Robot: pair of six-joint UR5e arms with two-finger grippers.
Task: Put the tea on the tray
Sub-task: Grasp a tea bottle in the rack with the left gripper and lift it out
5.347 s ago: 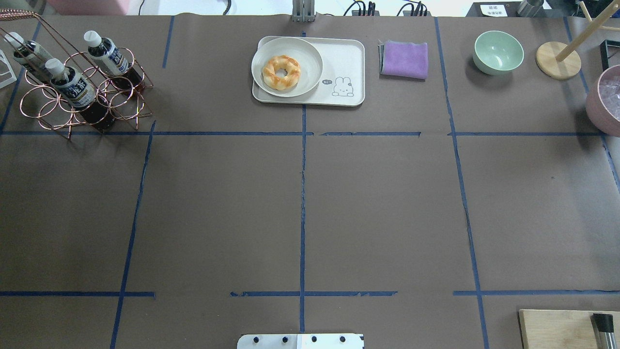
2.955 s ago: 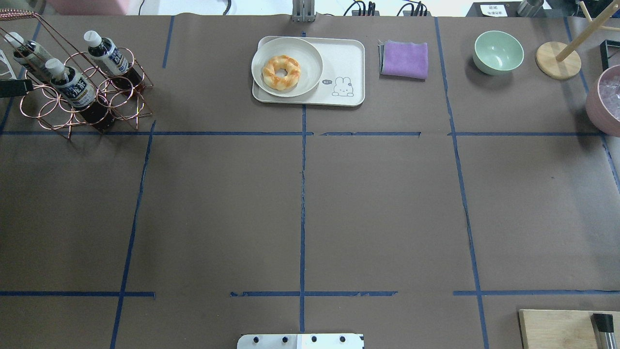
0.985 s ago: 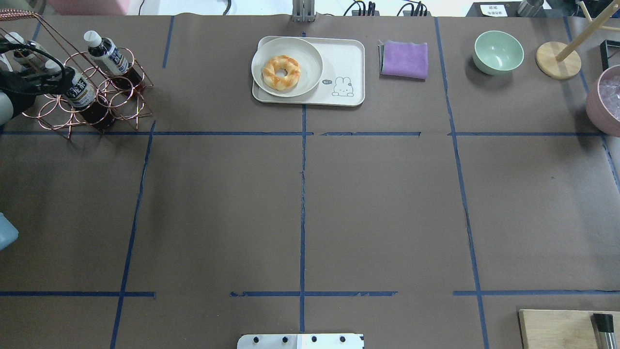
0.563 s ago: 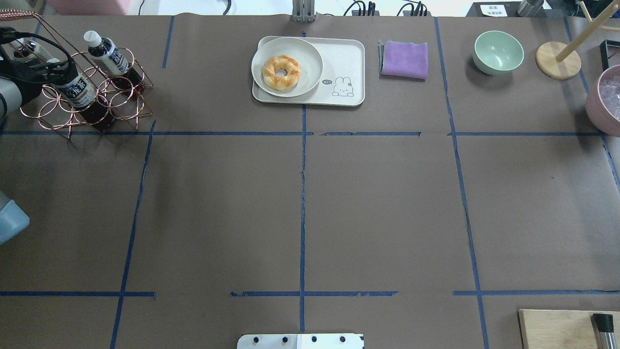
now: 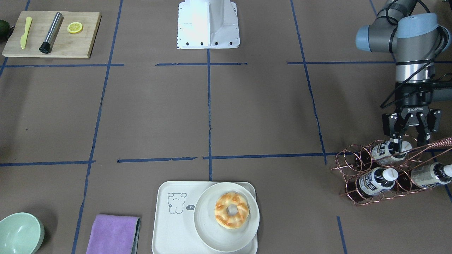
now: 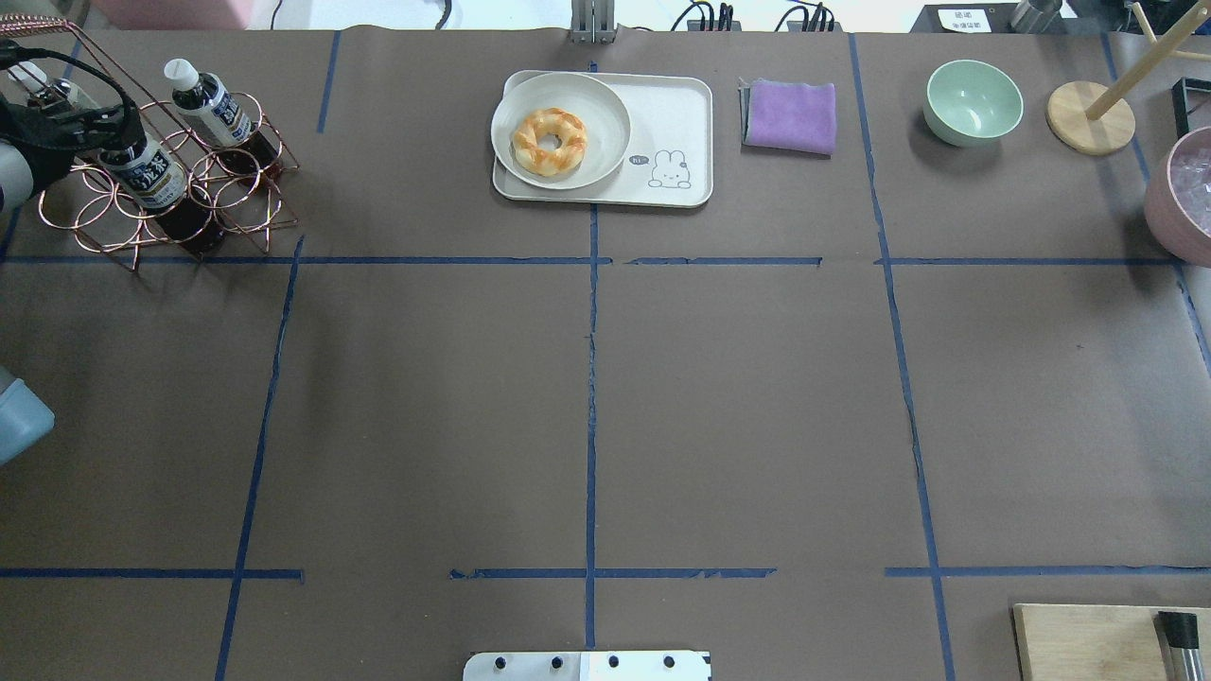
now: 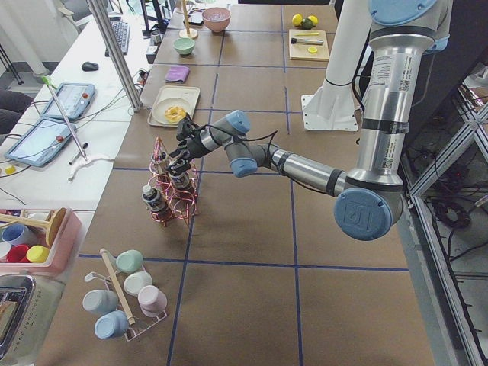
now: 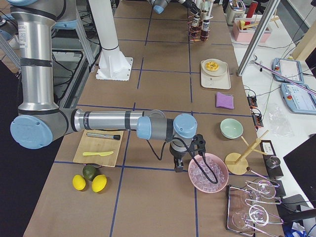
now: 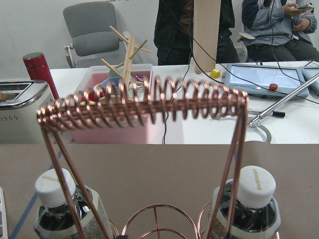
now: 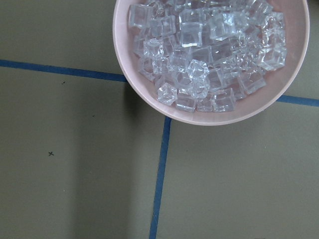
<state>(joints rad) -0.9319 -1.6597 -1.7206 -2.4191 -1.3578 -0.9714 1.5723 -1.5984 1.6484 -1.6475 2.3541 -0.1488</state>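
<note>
The left hand (image 5: 409, 139), open and holding nothing, sits right at the cap of the tea (image 5: 384, 150), because that top pokes out of the wire rack (image 5: 353, 170), well apart from the tray (image 5: 166, 229).

right gripper (image 8: 177, 167) | just beside pink ice bowl (image 8: 191, 173) | 2 lemons (image 8: 98, 183) near board (image 8: 94, 144)

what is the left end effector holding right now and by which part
Nothing yet, it seems. The left end effector sits open astride the white cap of a tea bottle that lies in the copper rack.
</note>
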